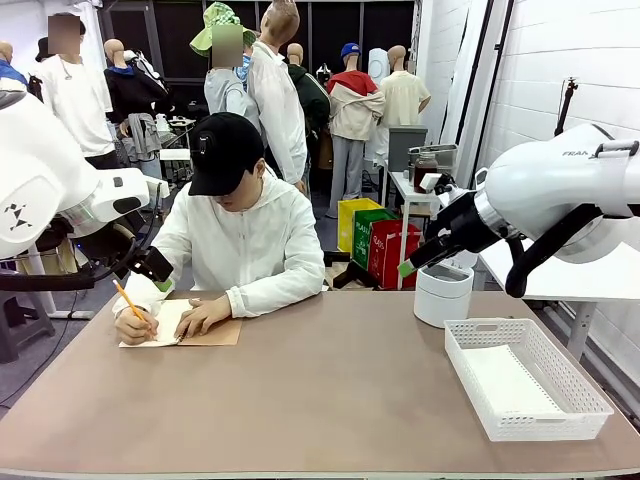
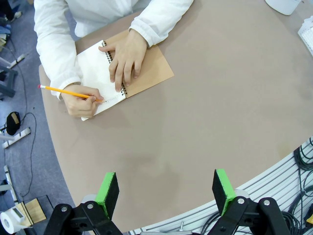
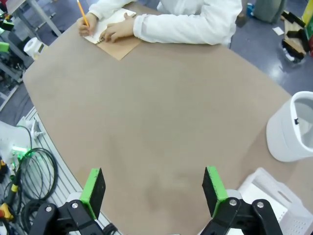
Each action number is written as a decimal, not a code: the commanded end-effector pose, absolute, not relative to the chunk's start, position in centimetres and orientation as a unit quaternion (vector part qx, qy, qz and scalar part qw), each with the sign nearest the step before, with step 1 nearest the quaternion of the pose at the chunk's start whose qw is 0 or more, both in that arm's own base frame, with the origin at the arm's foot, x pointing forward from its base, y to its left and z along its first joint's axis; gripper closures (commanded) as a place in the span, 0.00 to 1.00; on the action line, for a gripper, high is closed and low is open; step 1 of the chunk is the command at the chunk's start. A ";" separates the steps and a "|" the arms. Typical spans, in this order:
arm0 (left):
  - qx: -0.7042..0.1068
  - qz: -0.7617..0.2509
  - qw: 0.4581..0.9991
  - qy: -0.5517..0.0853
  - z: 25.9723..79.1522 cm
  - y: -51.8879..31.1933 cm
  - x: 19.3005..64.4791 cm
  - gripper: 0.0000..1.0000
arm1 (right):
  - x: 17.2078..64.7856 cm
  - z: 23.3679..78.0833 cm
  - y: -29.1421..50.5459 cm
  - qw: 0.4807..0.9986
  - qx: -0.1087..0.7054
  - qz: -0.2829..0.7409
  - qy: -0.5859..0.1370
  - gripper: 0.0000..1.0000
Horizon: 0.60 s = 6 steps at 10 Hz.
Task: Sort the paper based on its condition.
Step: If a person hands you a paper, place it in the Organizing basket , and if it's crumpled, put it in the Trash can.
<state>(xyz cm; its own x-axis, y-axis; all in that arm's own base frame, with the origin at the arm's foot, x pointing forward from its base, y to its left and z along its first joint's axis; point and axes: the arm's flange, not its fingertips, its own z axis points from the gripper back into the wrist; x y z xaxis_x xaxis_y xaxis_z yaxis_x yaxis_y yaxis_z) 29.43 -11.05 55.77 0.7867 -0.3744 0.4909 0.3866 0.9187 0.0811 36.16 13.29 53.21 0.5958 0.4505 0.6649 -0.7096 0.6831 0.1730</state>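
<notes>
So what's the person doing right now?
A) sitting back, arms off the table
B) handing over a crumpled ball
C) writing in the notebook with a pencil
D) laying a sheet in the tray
C: the person holds a pencil with its tip on the open page of the notebook, the other hand flat on it.

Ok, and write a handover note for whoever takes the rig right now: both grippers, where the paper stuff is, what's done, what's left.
Left gripper: jaws open, empty, above the table.
Right gripper: jaws open, empty, above the table.
Person: writing hand holds a pencil on the spiral notebook at the table's far left, other hand flat on it.
White basket and white bin stand at the right, likely the sorting spots.
Done: one flat white sheet is in the white basket.
Left: the rest of the sorting.
</notes>
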 end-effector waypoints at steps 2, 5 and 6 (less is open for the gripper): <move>-0.013 -0.202 0.945 -0.257 55.8 -11.0 29.4 0.00 | 36.2 53.4 13.4 0.867 0.218 0.333 -0.301 0.00; -0.013 -0.202 0.945 -0.257 55.8 -11.0 29.4 0.00 | 36.2 53.4 13.4 0.867 0.218 0.333 -0.301 0.00; -0.013 -0.202 0.945 -0.257 55.8 -11.0 29.4 0.00 | 36.2 53.4 13.4 0.867 0.218 0.333 -0.301 0.00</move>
<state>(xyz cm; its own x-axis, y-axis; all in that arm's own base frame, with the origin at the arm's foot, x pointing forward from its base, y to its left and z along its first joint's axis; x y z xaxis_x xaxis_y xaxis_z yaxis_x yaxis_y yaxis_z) 29.43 -11.05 55.77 0.7867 -0.3744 0.4909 0.3866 0.9187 0.0811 36.16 13.29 53.30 0.5947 0.4509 0.6656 -0.7092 0.6842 0.1700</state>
